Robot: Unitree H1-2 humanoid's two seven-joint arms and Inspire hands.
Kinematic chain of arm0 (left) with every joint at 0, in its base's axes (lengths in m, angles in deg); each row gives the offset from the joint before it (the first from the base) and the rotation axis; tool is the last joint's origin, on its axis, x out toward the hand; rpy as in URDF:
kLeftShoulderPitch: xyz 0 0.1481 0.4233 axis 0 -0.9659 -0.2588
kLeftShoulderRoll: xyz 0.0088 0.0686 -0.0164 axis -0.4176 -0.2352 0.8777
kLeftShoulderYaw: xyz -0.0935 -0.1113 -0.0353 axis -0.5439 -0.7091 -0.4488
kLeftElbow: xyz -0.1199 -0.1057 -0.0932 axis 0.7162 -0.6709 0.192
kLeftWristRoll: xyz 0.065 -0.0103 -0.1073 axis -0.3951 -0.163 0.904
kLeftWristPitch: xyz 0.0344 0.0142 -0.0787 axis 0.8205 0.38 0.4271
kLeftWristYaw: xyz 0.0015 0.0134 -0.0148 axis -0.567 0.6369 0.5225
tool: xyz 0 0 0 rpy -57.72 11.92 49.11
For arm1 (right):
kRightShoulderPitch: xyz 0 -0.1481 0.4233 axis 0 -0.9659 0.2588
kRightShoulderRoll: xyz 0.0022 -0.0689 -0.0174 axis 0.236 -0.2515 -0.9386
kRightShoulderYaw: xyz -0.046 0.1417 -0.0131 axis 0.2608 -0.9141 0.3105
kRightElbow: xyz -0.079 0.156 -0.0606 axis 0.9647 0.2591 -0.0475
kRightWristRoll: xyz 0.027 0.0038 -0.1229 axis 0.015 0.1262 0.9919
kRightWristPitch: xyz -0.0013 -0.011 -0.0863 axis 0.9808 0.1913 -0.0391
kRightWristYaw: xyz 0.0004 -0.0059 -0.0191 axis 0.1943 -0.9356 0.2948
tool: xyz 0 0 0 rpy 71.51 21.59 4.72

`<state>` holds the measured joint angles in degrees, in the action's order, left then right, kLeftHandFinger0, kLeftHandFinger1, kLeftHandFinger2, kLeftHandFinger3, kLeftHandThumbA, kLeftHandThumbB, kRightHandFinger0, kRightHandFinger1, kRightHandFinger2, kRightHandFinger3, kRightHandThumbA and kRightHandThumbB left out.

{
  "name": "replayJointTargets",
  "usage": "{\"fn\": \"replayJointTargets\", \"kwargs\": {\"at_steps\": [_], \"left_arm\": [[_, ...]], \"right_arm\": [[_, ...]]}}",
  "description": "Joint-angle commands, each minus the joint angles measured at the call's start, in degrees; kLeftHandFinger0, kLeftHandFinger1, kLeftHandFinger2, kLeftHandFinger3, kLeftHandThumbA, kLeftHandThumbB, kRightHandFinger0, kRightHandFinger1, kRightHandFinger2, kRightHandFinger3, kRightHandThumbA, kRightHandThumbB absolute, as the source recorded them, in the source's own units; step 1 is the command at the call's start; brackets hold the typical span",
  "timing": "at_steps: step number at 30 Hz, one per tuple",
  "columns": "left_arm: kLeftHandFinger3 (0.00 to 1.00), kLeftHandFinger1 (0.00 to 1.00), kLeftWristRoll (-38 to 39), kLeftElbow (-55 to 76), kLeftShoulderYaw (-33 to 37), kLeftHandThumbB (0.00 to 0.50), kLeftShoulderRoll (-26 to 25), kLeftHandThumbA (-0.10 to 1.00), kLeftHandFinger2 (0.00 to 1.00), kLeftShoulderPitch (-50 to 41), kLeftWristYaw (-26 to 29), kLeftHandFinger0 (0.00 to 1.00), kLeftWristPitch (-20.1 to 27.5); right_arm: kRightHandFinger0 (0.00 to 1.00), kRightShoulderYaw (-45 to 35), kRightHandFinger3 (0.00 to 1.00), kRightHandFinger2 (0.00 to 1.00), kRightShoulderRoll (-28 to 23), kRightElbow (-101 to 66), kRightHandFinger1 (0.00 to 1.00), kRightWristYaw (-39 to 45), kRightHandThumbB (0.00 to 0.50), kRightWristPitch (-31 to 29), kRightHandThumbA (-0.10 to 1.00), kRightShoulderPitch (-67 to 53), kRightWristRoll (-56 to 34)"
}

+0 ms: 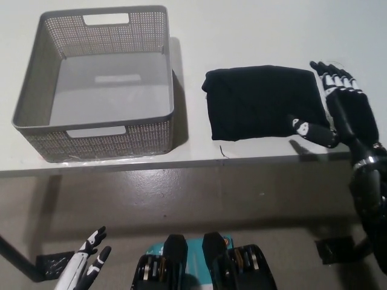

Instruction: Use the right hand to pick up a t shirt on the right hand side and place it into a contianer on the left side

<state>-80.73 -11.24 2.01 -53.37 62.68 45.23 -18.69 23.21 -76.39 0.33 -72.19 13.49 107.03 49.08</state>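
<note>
A folded black t-shirt [260,99] lies on the white table [254,36], right of centre near the front edge. My black right hand [338,112] is open at the shirt's right edge, palm toward it, with fingers [335,78] spread along that side and the thumb tip over the shirt's front right corner. It holds nothing. The grey perforated basket [30,96] stands empty on the table's left part. My white left hand [87,263] hangs low at the bottom left, below the table, fingers apart.
The table's front edge [181,164] runs across the middle of the picture, with brownish floor [181,199] below it. A gap of bare table separates the basket from the shirt.
</note>
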Motion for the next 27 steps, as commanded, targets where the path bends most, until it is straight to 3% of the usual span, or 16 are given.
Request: {"fn": "replayJointTargets", "kwargs": {"at_steps": [1, 8, 12, 21, 27], "left_arm": [[1.00, 1.00, 0.00, 1.16, 0.30, 0.482, -1.45, 1.00, 1.00, 1.07, -0.86, 1.00, 1.13], [1.00, 1.00, -1.12, 1.28, 0.44, 0.460, -1.44, 1.00, 1.00, 1.33, -0.54, 1.00, 1.14], [1.00, 1.00, -0.15, 0.88, 0.13, 0.478, -1.54, 1.00, 1.00, 1.84, -1.01, 1.00, 1.61], [1.00, 1.00, -0.64, 1.70, 0.00, 0.469, -1.46, 1.00, 1.00, 1.60, -0.90, 1.00, 1.00], [1.00, 1.00, -1.10, 1.99, 0.22, 0.481, -1.50, 1.00, 1.00, 1.90, -1.06, 0.99, 0.51]], "right_arm": [[1.00, 1.55, 1.00, 1.00, 0.91, 2.86, 1.00, -2.81, 0.500, 1.45, 0.81, 3.75, 2.63], [1.00, 3.44, 1.00, 1.00, 2.43, 6.67, 1.00, -3.86, 0.500, 1.77, 0.79, 4.50, 2.73], [1.00, 4.11, 1.00, 1.00, 2.77, 5.88, 1.00, -3.48, 0.500, 2.26, 0.87, 3.16, 2.89], [1.00, 4.69, 1.00, 1.00, 2.29, 7.94, 1.00, -3.35, 0.493, 2.66, 0.82, 2.43, 2.59], [1.00, 4.38, 1.00, 1.00, 2.49, 10.64, 1.00, -4.61, 0.500, 1.87, 0.87, 3.98, 2.02]]}}
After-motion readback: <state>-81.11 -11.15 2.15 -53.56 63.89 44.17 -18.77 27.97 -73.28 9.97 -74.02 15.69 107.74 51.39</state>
